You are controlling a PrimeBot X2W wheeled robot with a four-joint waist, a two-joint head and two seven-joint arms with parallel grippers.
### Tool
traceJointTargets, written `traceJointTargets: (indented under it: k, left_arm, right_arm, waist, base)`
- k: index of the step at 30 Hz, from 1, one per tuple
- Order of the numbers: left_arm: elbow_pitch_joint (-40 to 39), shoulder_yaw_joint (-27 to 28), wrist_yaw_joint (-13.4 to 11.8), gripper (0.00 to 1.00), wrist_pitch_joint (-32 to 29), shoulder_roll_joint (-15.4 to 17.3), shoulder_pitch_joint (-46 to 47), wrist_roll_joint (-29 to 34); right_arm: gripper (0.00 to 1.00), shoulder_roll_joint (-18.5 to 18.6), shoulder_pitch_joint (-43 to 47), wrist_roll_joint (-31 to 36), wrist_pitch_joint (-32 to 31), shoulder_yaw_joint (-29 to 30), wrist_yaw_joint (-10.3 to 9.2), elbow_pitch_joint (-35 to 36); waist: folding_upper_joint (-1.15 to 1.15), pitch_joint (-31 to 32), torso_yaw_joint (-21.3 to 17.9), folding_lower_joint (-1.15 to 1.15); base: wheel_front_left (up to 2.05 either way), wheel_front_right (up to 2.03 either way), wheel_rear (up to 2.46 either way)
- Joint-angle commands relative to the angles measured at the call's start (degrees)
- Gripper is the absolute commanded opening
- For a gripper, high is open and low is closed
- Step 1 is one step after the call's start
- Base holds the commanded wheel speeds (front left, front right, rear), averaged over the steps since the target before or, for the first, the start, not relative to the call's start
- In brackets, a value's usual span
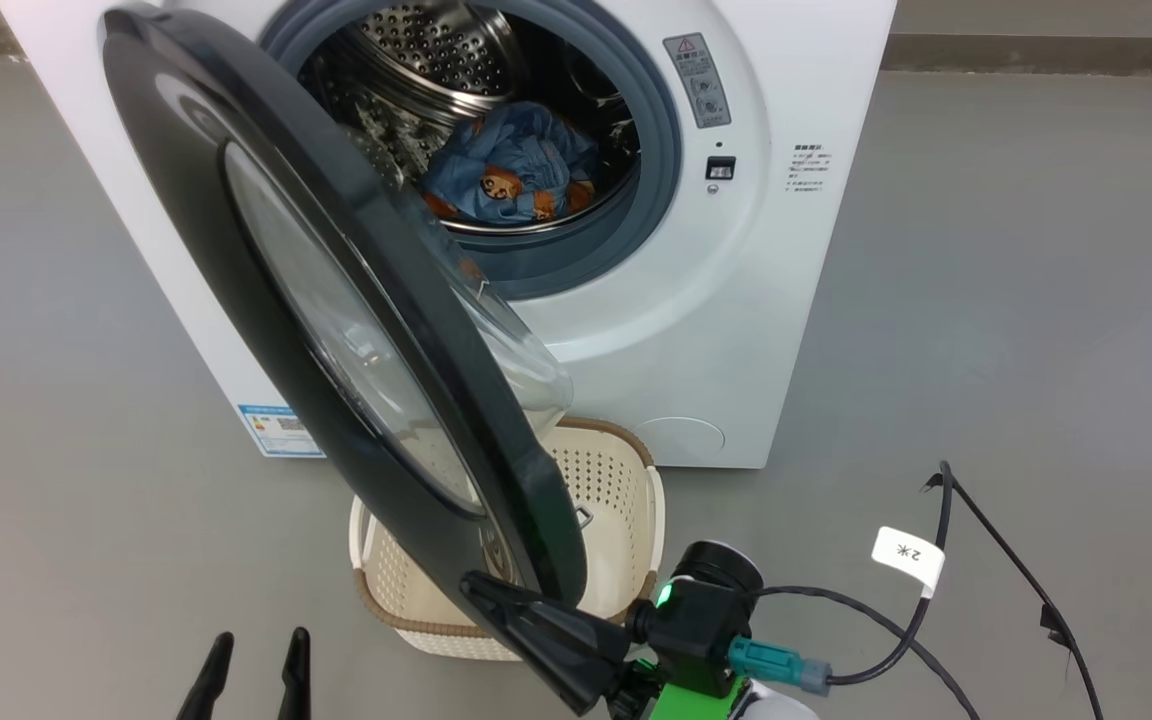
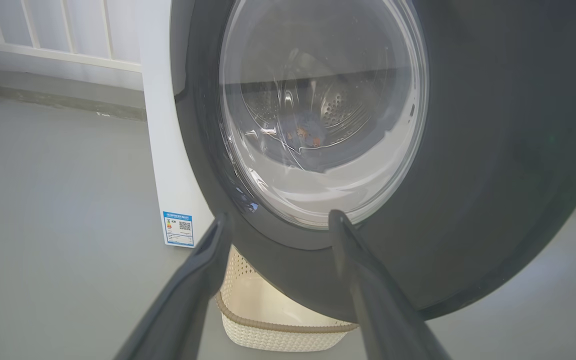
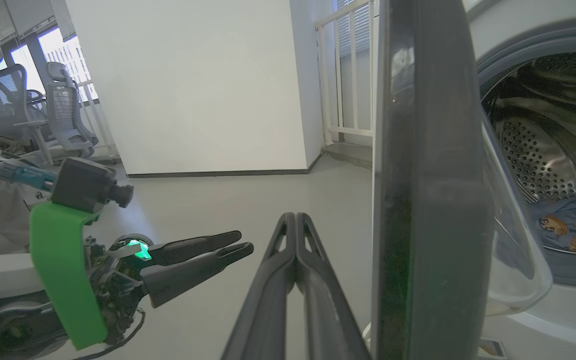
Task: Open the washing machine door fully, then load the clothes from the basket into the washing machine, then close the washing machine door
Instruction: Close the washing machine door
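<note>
Your right claw (image 3: 295, 216) is clenched empty just beside the washing machine door (image 1: 186, 220) rim; your left claw (image 1: 263, 636) is released, and blue clothes (image 1: 516, 170) lie in the drum (image 1: 436, 50).

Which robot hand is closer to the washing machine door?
The right. The right hand, shut, sits at the door's lower rim, though touching is unclear. The left hand hangs open farther out to the left, apart from the door.

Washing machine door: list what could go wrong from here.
The right fingers, shut, sit by the washing machine door only at its glossy rim edge; they may slip off.
The clothes lie near the drum's front; the glass bowl might pinch them.
The basket sits under the door and could be clipped.
</note>
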State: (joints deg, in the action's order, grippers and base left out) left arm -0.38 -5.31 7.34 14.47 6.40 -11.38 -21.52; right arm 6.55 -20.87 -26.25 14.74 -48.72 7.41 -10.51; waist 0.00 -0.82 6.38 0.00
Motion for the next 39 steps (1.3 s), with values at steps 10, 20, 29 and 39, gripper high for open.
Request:
traceJointTargets:
  k: [10, 20, 29, 39]
  left_arm:
    - [-0.7, -0.2, 0.1, 1.00, 0.5, 1.2, 3.8, 0.1]
    - [-0.7, 0.0, 0.1, 1.00, 0.5, 1.5, 4.3, 0.4]
    - [-0.8, 0.2, 0.1, 1.00, 0.5, 1.4, 4.9, 0.4]
    - [-1.1, 0.3, 0.1, 1.00, 0.5, 1.5, 5.4, 0.3]
  right_arm:
    - [0.00, -2.3, 0.5, -1.2, 0.3, 1.4, 0.08, -0.3]
    - [0.00, -2.6, -0.5, -0.7, 0.3, 3.0, 0.08, -0.1]
    - [0.00, -2.4, -1.0, -0.3, 0.3, 4.5, 0.08, 0.1]
    - [0.00, -1.8, -2.1, 0.4, 0.3, 6.7, 0.08, 0.5]
  waist:
    - [0.00, -1.6, 1.2, 0.00]
    - [0.00, -4.2, 0.5, 0.00]
    - [0.00, -5.4, 0.2, 0.00]
    - [0.00, -7.1, 0.1, 0.00]
  base:
    - [0.00, 0.00, 0.00]
    - [0.00, 0.00, 0.00]
    - [0.00, 0.00, 0.00]
    - [0.00, 0.00, 0.00]
